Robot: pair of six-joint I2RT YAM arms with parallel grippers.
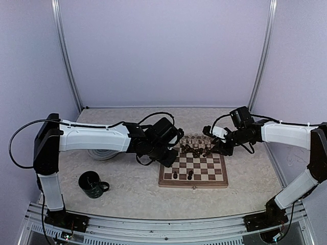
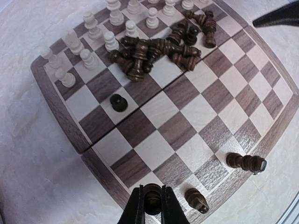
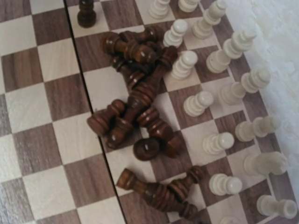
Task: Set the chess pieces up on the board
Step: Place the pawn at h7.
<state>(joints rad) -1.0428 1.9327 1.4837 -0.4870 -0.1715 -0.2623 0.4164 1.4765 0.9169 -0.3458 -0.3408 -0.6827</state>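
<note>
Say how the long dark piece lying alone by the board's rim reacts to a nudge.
The dark piece is round-bodied, so it would probably roll, curving toward its narrower end. It looks small and wooden, likely light.

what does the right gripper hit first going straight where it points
The right gripper would likely meet the heap of fallen dark brown wooden chess pieces on the checked wooden board; its wrist view centres on them, depth unclear.
</note>
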